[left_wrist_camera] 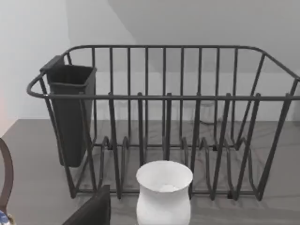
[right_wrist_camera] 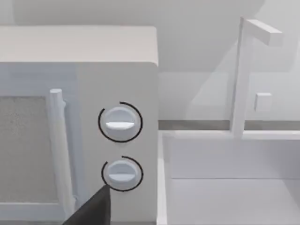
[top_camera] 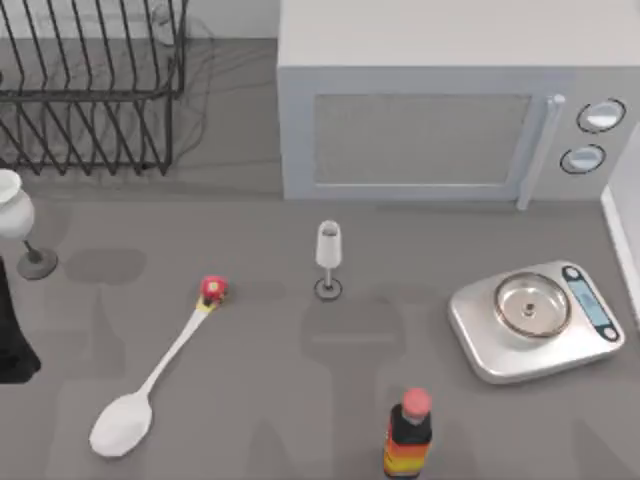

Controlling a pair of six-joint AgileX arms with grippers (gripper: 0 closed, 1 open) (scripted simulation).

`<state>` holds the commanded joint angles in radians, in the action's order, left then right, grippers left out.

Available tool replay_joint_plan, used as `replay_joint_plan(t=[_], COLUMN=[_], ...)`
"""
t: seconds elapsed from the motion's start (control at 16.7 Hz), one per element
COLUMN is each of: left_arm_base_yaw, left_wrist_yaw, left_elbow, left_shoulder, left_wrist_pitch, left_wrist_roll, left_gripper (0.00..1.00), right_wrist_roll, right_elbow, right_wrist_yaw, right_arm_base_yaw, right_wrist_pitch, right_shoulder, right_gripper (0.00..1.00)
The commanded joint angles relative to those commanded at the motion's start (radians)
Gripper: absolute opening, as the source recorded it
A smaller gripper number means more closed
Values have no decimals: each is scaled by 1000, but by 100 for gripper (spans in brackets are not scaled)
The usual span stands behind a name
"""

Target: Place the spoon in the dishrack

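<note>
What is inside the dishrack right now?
The dishrack holds a dark cutlery bin hung at one end; its contents are hidden. No dishes between the bars. The spoon lies on the table.

Spoon [top_camera: 160, 370] lies front-left on table [top_camera: 300, 350]; dishrack [top_camera: 90, 90] back-left, goblet [top_camera: 15, 215] before it; microwave [top_camera: 440, 110] back-right.

The top view hangs over the table [top_camera: 300, 330] and looks down at a slant, taking in the microwave [top_camera: 440, 110] at the far edge, with the dishrack [top_camera: 90, 90] to its left. The left wrist view sits low, close to the table, facing the dishrack [left_wrist_camera: 164, 122] side-on, the white goblet [left_wrist_camera: 164, 192] just before it; the top view shares both, with the goblet [top_camera: 15, 215] on the near side of the rack. The right wrist view looks level and close at the microwave's knobs [right_wrist_camera: 120, 123], which the top view shares at that oven's right end [top_camera: 600, 115].
</note>
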<state>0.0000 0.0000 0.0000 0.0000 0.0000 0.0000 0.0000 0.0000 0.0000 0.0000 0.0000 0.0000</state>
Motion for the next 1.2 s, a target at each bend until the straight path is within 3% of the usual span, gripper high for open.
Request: replay_joint_plan(t=[0.24,0.48,1.2], left_arm_base_yaw=[-12,-70,-330], left_wrist_yaw=[2,5,0], left_elbow=[31,197,957], left_shoulder=[31,222,1365], left_wrist_pitch=[-25,-157,-812], left_wrist_roll=[1,6,36], left_gripper=[100,100,100], right_wrist_roll=[0,0,0], right_elbow=[0,0,0], right_wrist_yaw=[0,0,0], right_arm_base_yaw=[0,0,0], right_wrist_pitch=[0,0,0], right_shoulder=[0,0,0], right_gripper=[100,100,100])
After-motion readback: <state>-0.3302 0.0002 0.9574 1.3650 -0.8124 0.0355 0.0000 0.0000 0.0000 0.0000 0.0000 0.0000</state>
